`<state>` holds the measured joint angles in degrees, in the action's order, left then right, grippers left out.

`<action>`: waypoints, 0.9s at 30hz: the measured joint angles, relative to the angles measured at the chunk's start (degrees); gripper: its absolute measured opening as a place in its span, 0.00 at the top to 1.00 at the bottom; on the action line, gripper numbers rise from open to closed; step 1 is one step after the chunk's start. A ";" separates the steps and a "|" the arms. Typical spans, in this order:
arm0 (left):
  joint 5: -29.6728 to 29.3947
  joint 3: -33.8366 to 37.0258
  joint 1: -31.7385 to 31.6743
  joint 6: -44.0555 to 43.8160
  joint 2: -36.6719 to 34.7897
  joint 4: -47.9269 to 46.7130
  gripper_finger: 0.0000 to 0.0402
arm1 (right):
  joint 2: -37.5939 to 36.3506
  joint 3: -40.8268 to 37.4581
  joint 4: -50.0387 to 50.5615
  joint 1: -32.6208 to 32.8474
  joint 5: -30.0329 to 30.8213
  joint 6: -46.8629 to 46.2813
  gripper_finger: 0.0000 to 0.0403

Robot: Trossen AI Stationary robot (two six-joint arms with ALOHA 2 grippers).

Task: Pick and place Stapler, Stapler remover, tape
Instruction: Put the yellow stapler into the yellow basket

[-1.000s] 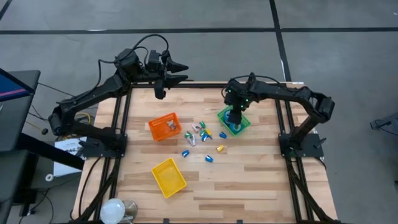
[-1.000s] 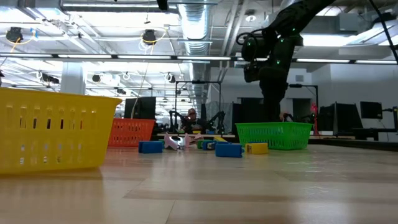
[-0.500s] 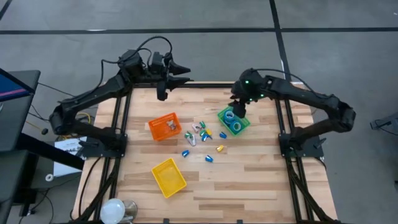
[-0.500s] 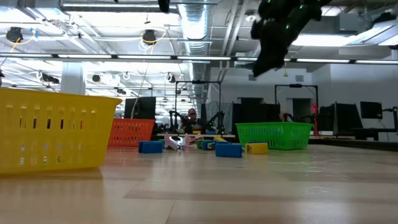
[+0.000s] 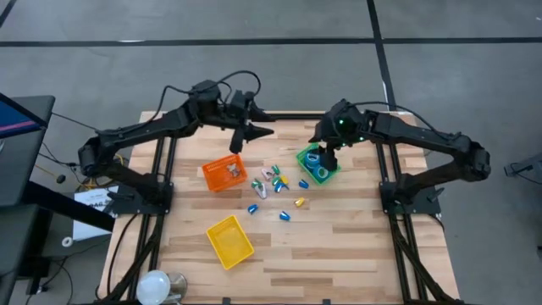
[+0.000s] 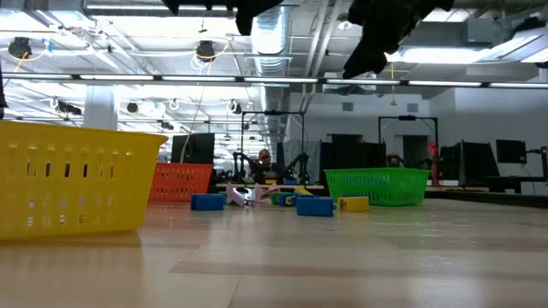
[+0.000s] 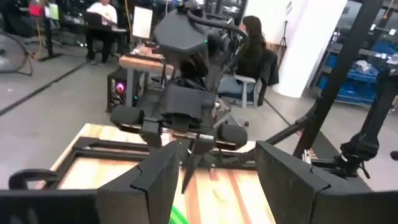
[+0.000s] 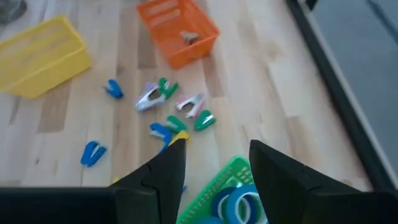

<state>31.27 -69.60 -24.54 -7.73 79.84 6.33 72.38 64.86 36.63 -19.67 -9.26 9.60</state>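
Two dark robot grippers hang above a pale wooden plank table (image 5: 339, 246), and both have their fingers parted with nothing between them. The right gripper (image 5: 326, 154) hovers over the small green plastic basket (image 5: 306, 158) at about two o'clock from the table's centre; its own wrist view shows its two fingers (image 8: 165, 171) spread apart and empty. Inside that basket lie the round rolls of blue tape with pale centres (image 8: 239, 202), seen from above as blue rings (image 5: 318, 171). The left gripper (image 5: 247, 135) is raised over the far edge of the table, at about eleven o'clock, with its fingers (image 7: 158, 180) released and holding nothing. Just below it sits a small orange plastic basket (image 5: 213, 180) with a small pale item inside. Between the orange and green baskets, near the table's centre, is a loose scatter of small blue, green, yellow and pale staplers and staple removers (image 5: 275, 180). A yellow plastic basket (image 5: 218, 247) stands at about seven o'clock, well apart from the rest. Beyond the table, people sit at desks (image 7: 102, 25).
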 joint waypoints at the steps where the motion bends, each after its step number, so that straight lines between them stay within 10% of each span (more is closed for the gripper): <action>1: -0.02 0.00 0.32 0.17 0.20 -0.61 0.50 | 0.11 -0.02 0.55 0.64 0.00 0.07 0.58; 16: -0.59 0.00 3.64 8.95 -4.07 -23.77 0.50 | 0.00 -0.02 1.94 6.66 0.20 4.47 0.58; 27: -21.02 -0.02 9.25 8.36 -13.37 -29.25 0.50 | 0.02 -0.02 1.67 6.91 0.31 4.40 0.58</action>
<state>10.24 -69.63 -15.29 0.63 66.47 -22.92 72.40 64.84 38.30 -12.75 -8.95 14.00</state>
